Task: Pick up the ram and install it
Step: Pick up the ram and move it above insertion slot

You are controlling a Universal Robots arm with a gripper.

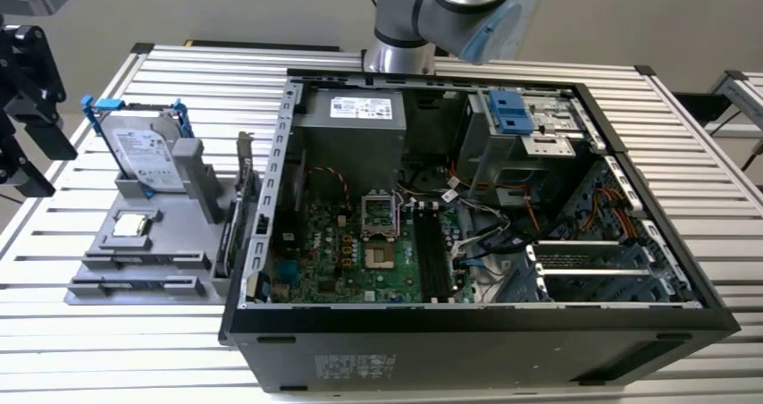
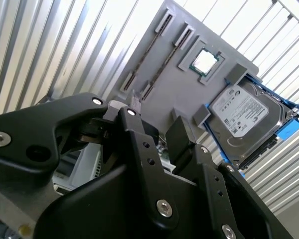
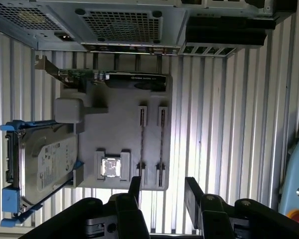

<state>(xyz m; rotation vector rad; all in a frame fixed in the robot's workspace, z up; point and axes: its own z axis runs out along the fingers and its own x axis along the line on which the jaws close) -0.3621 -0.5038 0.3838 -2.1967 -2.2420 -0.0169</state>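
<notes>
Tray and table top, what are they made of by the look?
Tray: matte grey plastic, likely; the surface is flat and dull, with no glare. Table top: metal, probably aluminium slats; bright sheen streaks run along the ribs.

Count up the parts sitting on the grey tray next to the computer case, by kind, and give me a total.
ram sticks: 2
hard drive in a blue frame: 1
CPU chip: 1
graphics card: 1
Total: 5
</notes>
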